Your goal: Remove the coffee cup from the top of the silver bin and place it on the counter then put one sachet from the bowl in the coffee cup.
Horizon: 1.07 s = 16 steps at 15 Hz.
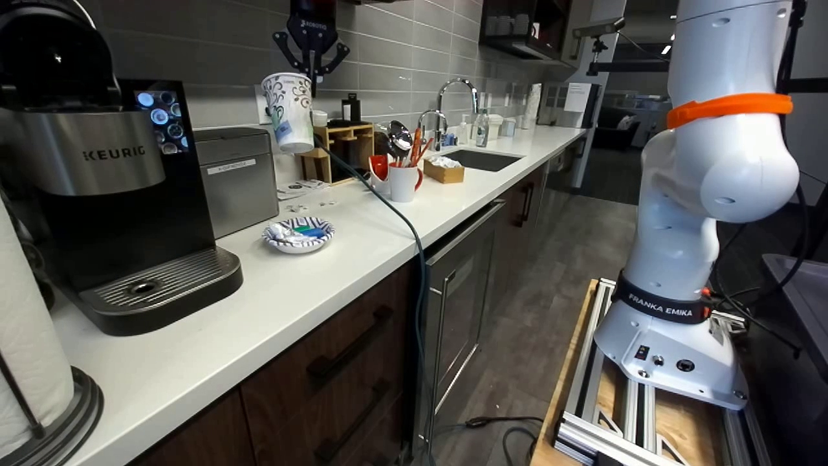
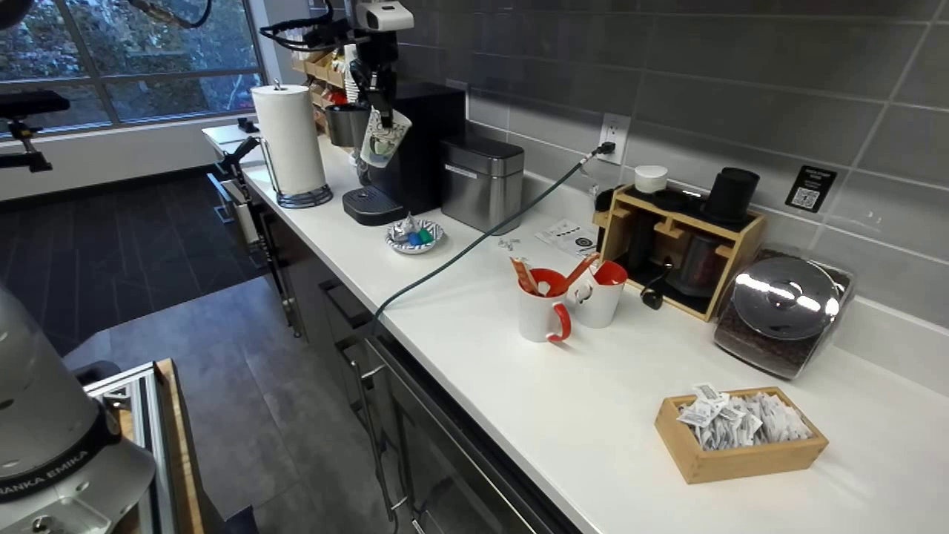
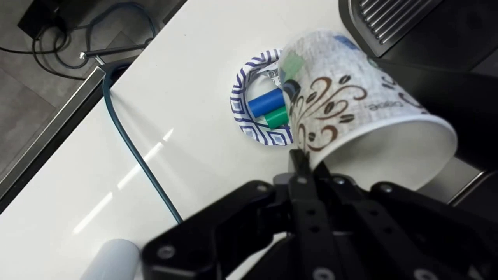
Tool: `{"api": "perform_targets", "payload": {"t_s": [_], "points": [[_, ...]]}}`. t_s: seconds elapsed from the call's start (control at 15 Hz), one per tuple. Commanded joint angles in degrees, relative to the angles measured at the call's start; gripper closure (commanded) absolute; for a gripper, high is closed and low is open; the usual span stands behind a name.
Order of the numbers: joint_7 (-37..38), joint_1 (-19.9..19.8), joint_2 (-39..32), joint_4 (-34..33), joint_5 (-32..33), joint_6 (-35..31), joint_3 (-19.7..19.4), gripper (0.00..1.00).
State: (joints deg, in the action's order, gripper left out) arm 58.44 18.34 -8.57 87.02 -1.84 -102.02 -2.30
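A tapered, scroll-printed white paper cup (image 1: 288, 113) hangs tilted, base down, well above a shallow blue-patterned white bowl (image 1: 301, 247), the cup's rim pinched in a black jointed tool (image 1: 313, 72); descent to the smooth white surface (image 1: 365, 236) probably belongs beside the bowl.

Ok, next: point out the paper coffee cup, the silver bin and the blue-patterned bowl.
Paper coffee cup (image 1: 288, 114): in an exterior view, on its printed side.
Silver bin (image 2: 472, 194): in an exterior view, on its labelled face.
Blue-patterned bowl (image 3: 237, 105): in the wrist view, on its rim.

One patterned coffee cup (image 1: 288, 115), one silver bin (image 2: 482, 187), one patterned bowl (image 1: 295, 247), two red-lined mugs (image 2: 540, 319) (image 2: 598, 304)
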Motion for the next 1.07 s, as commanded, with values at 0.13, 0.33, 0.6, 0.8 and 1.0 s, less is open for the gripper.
{"api": "perform_targets", "payload": {"t_s": [0.13,0.33,0.6,0.8,1.0], "points": [[0.29,-3.57,-0.37,-0.8,0.59,0.22,4.0,0.96],[6.31,-3.07,-0.47,-0.75,7.1,-5.16,3.39,0.99],[14.3,-6.27,0.3,5.2,14.01,-13.81,1.94,0.99],[21.74,-8.53,1.02,11.73,19.36,-16.53,0.59,0.99],[30.47,-9.36,0.65,16.63,21.73,-17.13,0.66,0.99]]}}
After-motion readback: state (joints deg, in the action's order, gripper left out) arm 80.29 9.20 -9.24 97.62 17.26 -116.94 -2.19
